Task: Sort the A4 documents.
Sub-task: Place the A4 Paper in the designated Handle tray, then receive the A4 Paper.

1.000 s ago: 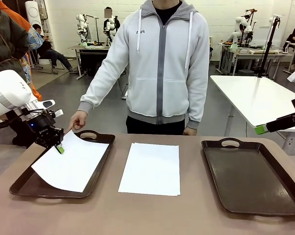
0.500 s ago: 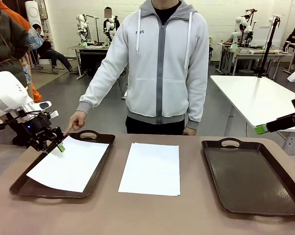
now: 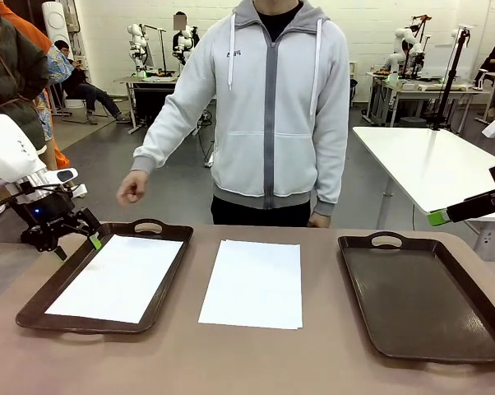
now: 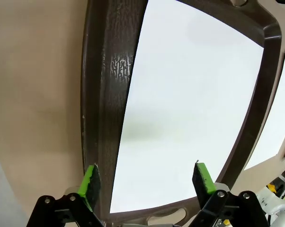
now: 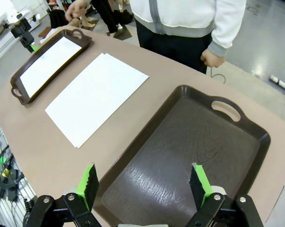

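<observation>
I see a flat, blank white first sheet [image 3: 116,277] in the left tray [image 3: 83,326]; a second sheet [image 3: 253,282] lies in the middle of the desk [image 3: 313,362]. My left gripper [image 3: 76,245] hangs, fingers spread, over that tray's far-left corner; my right gripper [image 5: 144,182], fingers spread too, faces the right tray [image 3: 420,296].

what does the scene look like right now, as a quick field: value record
left tray: at the left of the table, one white sheet lying flat inside it
middle paper: flat on the table between the trays, touching neither
right tray: at the table's right
left gripper: open, holding nothing, above the left tray's far left corner
right gripper: open, holding nothing, aimed at the right tray
person: at the far side, one hand raised beyond the left tray
</observation>
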Controlling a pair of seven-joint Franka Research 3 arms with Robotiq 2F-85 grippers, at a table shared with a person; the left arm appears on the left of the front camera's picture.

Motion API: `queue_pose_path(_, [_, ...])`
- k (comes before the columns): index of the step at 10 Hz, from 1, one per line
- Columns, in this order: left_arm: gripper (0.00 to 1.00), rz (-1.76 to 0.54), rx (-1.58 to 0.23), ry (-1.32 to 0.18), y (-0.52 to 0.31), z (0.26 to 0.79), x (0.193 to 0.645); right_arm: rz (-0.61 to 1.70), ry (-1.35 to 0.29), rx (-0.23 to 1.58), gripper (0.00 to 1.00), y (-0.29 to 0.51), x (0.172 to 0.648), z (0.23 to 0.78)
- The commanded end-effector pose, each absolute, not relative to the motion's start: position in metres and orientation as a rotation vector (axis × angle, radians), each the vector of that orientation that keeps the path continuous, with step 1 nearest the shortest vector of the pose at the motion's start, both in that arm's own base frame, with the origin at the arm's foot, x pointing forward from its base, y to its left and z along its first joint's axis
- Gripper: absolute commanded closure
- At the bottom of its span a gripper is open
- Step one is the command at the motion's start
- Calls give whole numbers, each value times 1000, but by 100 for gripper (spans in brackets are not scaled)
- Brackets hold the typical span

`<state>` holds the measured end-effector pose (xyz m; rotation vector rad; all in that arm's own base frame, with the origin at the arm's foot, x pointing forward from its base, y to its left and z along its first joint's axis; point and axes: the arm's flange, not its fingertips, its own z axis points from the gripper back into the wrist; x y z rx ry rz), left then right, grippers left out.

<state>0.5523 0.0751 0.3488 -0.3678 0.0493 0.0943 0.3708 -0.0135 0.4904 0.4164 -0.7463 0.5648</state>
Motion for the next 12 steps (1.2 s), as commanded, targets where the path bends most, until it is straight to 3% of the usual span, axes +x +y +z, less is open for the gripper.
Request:
queue_pose_path(1, [0, 142, -440, 43, 71, 349, 545, 567, -749, 440, 0, -13, 371, 489])
queue_pose_path(2, [0, 117, -531, 42, 66, 348, 544, 567, -749, 440, 0, -13, 371, 489])
queue_pose_path(3, [0, 107, -387, 47, 74, 349, 552, 567, -749, 440, 0, -13, 371, 489])
queue_pose_path(12, [0, 107, -387, 47, 74, 349, 552, 567, -749, 440, 0, -13, 371, 489])
